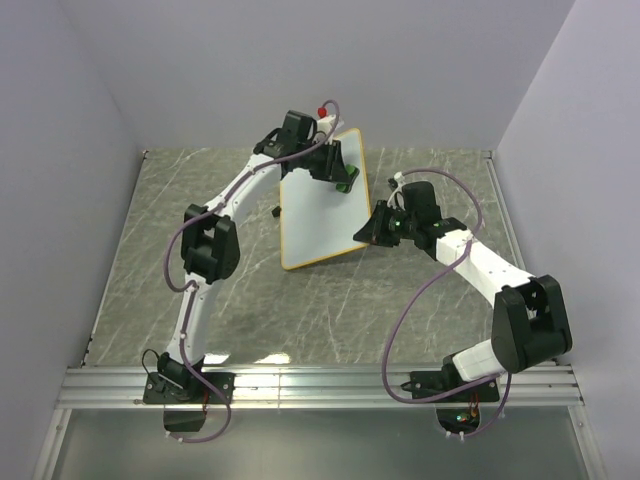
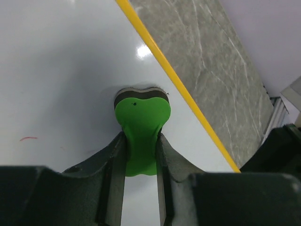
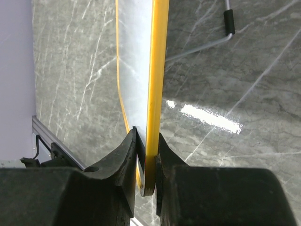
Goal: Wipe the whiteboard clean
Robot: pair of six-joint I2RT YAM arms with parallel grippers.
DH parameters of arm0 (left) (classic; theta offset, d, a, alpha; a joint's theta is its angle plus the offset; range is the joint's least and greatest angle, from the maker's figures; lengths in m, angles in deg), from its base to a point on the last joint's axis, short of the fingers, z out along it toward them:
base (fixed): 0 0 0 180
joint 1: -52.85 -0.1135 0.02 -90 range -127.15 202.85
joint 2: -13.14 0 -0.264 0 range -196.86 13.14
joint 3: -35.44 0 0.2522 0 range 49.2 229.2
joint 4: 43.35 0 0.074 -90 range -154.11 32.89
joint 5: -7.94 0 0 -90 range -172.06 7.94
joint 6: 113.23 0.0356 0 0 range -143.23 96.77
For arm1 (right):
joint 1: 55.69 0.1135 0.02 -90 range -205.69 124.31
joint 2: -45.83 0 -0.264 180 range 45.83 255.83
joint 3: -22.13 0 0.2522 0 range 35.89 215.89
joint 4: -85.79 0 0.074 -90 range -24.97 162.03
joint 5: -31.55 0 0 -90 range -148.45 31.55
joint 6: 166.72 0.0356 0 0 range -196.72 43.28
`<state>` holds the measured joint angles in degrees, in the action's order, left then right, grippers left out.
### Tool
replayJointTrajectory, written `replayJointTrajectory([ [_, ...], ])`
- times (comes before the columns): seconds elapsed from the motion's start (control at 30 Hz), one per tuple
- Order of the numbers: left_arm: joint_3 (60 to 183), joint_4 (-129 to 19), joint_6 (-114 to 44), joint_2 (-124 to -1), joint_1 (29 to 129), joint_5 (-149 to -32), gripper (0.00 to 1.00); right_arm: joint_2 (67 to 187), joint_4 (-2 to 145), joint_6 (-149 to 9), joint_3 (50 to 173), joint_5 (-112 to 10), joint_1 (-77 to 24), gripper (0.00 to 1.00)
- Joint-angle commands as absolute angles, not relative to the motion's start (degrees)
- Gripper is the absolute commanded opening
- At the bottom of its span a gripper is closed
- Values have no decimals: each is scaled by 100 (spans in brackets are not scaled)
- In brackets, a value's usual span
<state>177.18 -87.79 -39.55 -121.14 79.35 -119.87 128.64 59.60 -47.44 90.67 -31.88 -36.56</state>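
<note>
whiteboard (image 1: 318, 215) mostly clean; small red mark (image 2: 28, 138) left. L gripper (image 2: 141, 139) clamped on green eraser (image 2: 141, 115), R gripper (image 3: 146, 136) pinching its rim.

So the whiteboard (image 1: 315, 215) is found mid-frame in the top view, tilted, with the table (image 1: 200, 300) under it. An eraser (image 1: 347, 183) is pressed onto its upper right part, pinched in the left gripper (image 1: 335, 165). The board's right edge, near the lower corner, is clamped by the right gripper (image 1: 368, 232). A tiny scribble (image 2: 28, 138) is seen on the board left of the eraser.
</note>
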Motion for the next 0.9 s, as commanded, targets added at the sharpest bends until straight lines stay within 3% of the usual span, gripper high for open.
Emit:
replayJointTrajectory([
  [0.0,17803,-9323,-3799,-12686,8115,-10884,0,13003,4935,-6002,8889,-3595,-3495,0],
  [0.2,18577,-9227,-4440,-13556,7562,-9694,0,12740,4804,-6054,8765,-3612,-3469,0],
  [0.43,18798,-9078,-4406,-14216,7262,-9262,0,12406,4452,-6204,8598,-3814,-3451,0],
  [0.7,18535,-9201,-4380,-14182,7165,-9603,0,12713,4504,-6116,8800,-3771,-3451,0],
  [0.87,17656,-8885,-4363,-13251,7455,-10358,0,13047,4697,-6020,8941,-3718,-3451,0],
])
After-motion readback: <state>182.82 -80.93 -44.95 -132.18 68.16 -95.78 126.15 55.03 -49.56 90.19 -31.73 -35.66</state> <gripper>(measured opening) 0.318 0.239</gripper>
